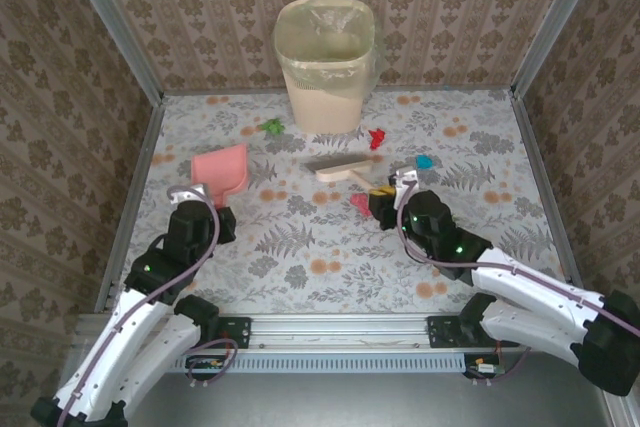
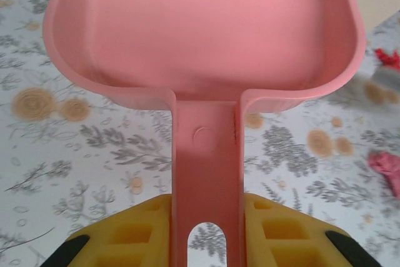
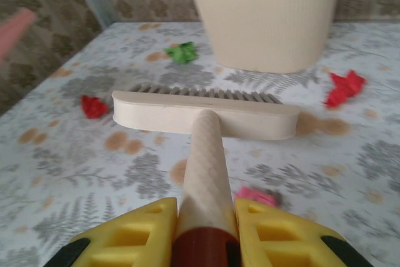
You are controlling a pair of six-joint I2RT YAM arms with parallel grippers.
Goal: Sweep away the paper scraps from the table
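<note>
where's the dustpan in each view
top external: dustpan left of centre, held by the left gripper.
left wrist: across the top, handle running down between the fingers.
right wrist: blurred pink sliver at the left edge, likely it.
shared landmark: the bin, behind the brush.

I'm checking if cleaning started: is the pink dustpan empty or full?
Empty: the dustpan is bare pink inside, and paper scraps lie on the table.
</note>
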